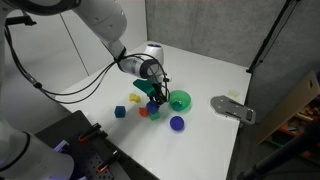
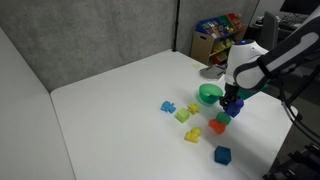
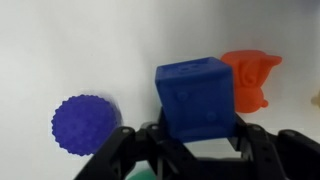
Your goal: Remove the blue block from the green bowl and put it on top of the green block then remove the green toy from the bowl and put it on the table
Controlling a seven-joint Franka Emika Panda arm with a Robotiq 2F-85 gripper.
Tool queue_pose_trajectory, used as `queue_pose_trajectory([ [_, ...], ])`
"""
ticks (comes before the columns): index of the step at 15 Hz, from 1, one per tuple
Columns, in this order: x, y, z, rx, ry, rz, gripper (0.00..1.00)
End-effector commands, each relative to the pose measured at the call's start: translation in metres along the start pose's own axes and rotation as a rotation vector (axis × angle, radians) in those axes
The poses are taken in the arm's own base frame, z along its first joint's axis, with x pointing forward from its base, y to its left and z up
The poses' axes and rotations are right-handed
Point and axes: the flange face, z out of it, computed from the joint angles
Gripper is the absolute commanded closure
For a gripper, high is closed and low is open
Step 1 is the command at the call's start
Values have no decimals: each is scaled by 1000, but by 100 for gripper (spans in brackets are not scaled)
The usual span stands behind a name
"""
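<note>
Plainly the gripper (image 2: 233, 98) is pinching the blue block (image 3: 197, 95). In the wrist view its two dark fingers (image 3: 120, 155) press against the cube's left and right faces, and the cube is lifted clear of the white table (image 3: 60, 40).

In an exterior view the blue block hangs just right of the green bowl (image 2: 209, 94), outside its rim. It sits directly over a small green block (image 2: 224, 117) (whether the two touch is too small to tell). A red-orange toy (image 2: 217, 127) lies on the table just near of that green block, and a second blue cube (image 2: 222, 154) sits nearer still, well apart from the bowl.

Left of the bowl lie a cyan block (image 2: 168, 106) and a yellow-green block and a yellow spiky toy, all separate from one another. A purple ball (image 3: 83, 123) with a knobbly surface rests on the table, left of the blue block in the wrist view. A small green toy lies inside the bowl.
</note>
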Motion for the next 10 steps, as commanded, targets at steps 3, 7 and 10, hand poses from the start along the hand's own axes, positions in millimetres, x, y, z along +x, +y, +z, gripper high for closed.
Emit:
queue_pose_trajectory([
  [3, 4, 3, 2, -22, -6, 213, 69],
  [7, 6, 5, 7, 3, -14, 327, 69],
  [10, 9, 5, 9, 24, -6, 394, 69],
])
